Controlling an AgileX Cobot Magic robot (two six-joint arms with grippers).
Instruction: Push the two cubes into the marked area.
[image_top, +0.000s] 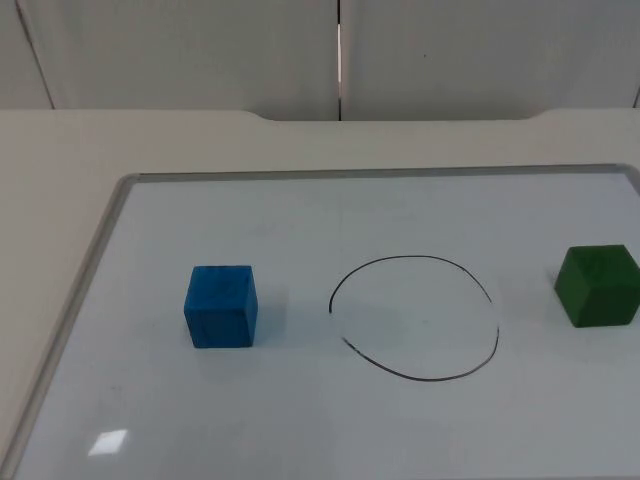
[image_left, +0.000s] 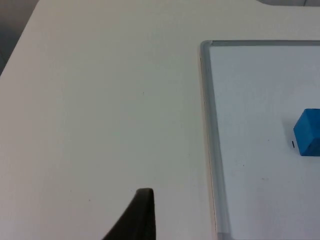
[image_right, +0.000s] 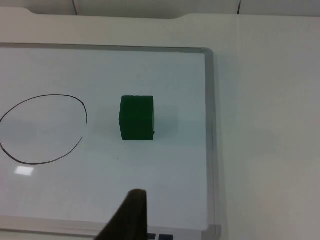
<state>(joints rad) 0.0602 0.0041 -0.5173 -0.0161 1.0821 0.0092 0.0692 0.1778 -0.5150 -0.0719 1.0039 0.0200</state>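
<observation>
A white board (image_top: 300, 420) with a thin metal frame lies flat on the pale table (image_top: 60, 150). Nearest on it, a blue cube (image_top: 221, 306) sits toward the left, just outside a hand-drawn black ring (image_top: 413, 317) near the middle. A green cube (image_top: 598, 286) rests well apart to the right of the ring, also outside it. Beyond the board stands the grey partition wall (image_top: 200, 50). Whether the left gripper (image_left: 142, 210) and right gripper (image_right: 132, 212) are clenched or released cannot be told.
</observation>
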